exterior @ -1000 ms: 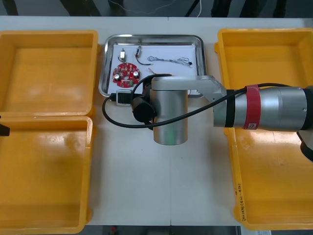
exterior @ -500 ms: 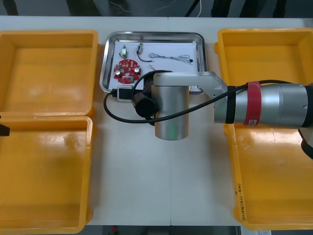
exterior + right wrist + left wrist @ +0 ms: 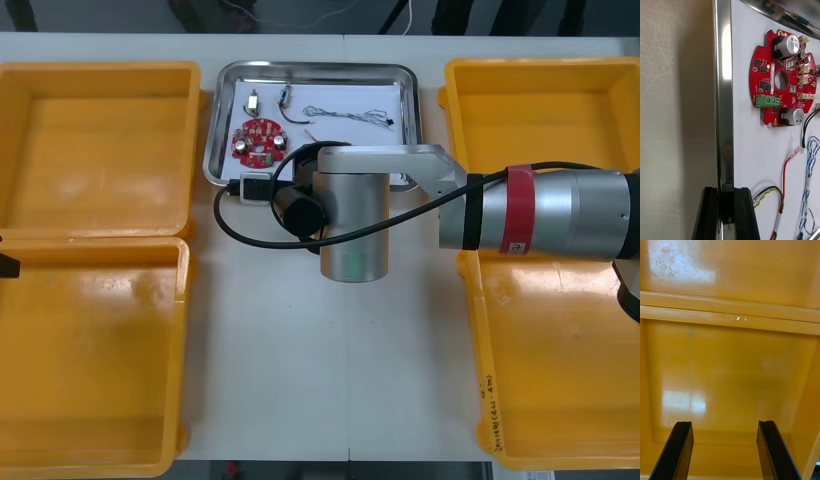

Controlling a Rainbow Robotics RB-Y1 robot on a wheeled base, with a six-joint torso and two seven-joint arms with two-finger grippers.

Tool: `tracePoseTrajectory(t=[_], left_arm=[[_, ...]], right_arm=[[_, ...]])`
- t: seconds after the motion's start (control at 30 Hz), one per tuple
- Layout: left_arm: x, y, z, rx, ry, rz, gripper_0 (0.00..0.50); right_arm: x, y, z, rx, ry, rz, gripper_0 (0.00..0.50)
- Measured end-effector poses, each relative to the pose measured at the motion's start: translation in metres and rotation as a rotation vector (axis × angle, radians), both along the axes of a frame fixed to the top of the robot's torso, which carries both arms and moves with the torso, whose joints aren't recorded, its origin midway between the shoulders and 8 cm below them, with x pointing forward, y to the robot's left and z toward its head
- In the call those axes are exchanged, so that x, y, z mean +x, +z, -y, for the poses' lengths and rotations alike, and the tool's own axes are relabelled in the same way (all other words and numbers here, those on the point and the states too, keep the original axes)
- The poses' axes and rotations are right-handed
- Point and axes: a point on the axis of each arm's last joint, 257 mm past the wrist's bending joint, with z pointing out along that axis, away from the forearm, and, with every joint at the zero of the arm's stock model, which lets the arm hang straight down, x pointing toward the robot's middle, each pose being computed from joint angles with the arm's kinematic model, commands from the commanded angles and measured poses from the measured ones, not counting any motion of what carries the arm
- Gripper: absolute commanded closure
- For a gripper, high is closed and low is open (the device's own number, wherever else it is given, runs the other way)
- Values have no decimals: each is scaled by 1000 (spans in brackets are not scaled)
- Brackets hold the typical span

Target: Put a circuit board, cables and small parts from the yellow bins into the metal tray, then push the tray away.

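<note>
- The tray [image 3: 310, 67] lies on the table [image 3: 300, 380] between the bins [image 3: 100, 150], in the far part of the table. Its far rim is close to the table's far edge, and it is white inside.
- The board [image 3: 780, 78] lies flat in the tray, in the near left part, just beside the near rim.
- Three cables lie next to the board. The red and yellow cable [image 3: 783, 176] curls close to the near rim. The blue and white cable [image 3: 810, 161] is beside it, further from the rim. The black cable [image 3: 805, 125] ends just beside the board.
- A small part [image 3: 254, 102] lies in the far left part of the tray, apart from the board.
- The right gripper [image 3: 725, 193] is closed on the near rim of the tray. One finger is outside, on the table side, and the other is inside, over the white floor, with the shiny rim between them.
- The right arm [image 3: 540, 215] comes in from the right, over the inner edge of the right bins. In the front view its wrist covers the near edge of the tray.
- The left gripper [image 3: 724, 425] is open, with its fingers well apart and nothing between them. It is over the inside of a bin on the left side.
</note>
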Motion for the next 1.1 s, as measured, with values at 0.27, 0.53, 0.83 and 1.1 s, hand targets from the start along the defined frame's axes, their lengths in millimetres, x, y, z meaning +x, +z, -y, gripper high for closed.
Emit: tracePoseTrajectory(t=[0.27, 0.53, 0.83, 1.1], left_arm=[[0, 0, 0, 0, 0, 0, 0], [0, 0, 0, 0, 0, 0, 0], [0, 0, 0, 0, 0, 0, 0], [0, 0, 0, 0, 0, 0, 0]], right_arm=[[3, 1, 1, -23, 19, 33, 458], [9, 10, -1, -38, 36, 87, 456], [9, 11, 0, -38, 36, 89, 458], [12, 15, 0, -47, 43, 120, 285]])
